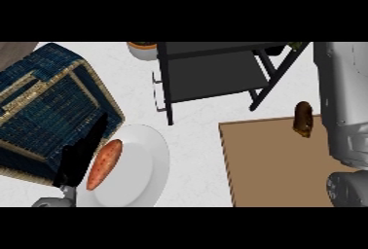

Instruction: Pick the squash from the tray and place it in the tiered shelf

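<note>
Squash, frame right, on tray: probably stiff, light, smooth-skinned; grasp across middle. Left hand, lower left: fingers straight, empty. Right hand unseen.

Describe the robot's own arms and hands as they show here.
The left hand is black, with long slim fingers, on a grey wrist at the lower left edge. The right arm is a bulky, glossy grey forearm of rounded segments along the right edge. The right hand itself does not show. No cables or markings show.
</note>
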Robot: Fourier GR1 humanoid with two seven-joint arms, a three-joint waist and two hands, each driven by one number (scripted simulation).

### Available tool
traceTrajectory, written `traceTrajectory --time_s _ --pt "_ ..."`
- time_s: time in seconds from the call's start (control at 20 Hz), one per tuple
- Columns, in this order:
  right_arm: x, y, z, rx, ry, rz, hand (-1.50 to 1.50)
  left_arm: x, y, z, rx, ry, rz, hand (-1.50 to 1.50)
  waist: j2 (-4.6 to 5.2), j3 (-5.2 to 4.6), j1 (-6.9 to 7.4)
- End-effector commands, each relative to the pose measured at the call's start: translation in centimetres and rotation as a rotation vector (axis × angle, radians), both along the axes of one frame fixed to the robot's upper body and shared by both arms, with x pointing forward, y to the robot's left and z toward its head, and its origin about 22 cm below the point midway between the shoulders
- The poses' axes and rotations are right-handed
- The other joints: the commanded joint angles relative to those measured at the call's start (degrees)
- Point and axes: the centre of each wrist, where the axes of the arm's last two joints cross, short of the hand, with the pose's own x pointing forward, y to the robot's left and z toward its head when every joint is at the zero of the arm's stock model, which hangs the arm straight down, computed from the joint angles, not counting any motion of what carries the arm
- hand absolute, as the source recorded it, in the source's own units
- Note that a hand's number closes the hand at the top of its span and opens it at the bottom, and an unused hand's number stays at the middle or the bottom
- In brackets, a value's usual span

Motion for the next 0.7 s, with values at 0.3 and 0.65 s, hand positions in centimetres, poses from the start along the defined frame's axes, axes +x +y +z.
traceTrajectory --time_s 0.3,0.65 --pt "-7.9 -14.8 -1.4 -0.087 0.049 -0.061 -1.5 -0.4 1.0 -1.1 -0.002 0.061 0.035 0.0 0.46 0.78 -2.33" --pt "-14.7 -20.1 -3.2 -0.159 0.065 0.005 -1.5 -0.6 2.1 0.0 -0.009 0.05 0.002 0.0 0.71 0.79 -1.29"
